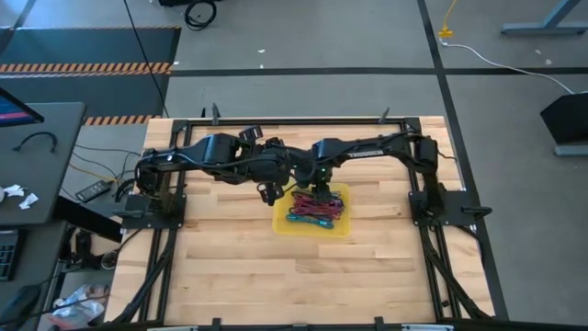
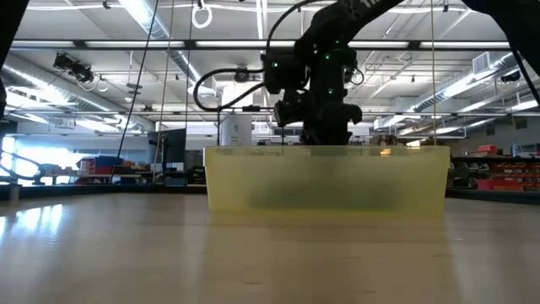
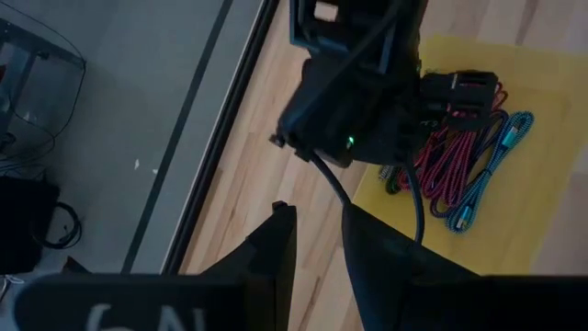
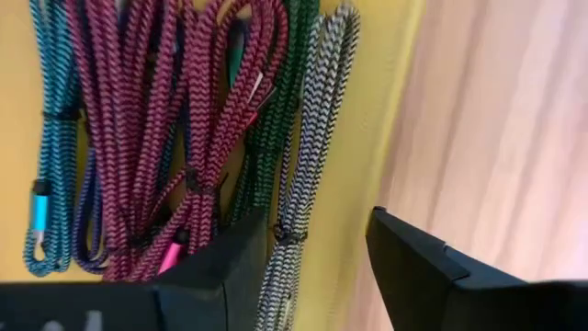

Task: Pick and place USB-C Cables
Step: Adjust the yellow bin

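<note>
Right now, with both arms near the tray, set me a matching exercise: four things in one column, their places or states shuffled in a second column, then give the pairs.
Things
1. left hand
2. right hand
3. tray
4. grey cable

Places or states
a. yellow, resting on the wooden table
b. over bare wood beside the tray
c. over the tray, open, holding nothing
d. lying in the tray next to a green cable

Pairs: 1-b, 2-c, 3-a, 4-d
</note>
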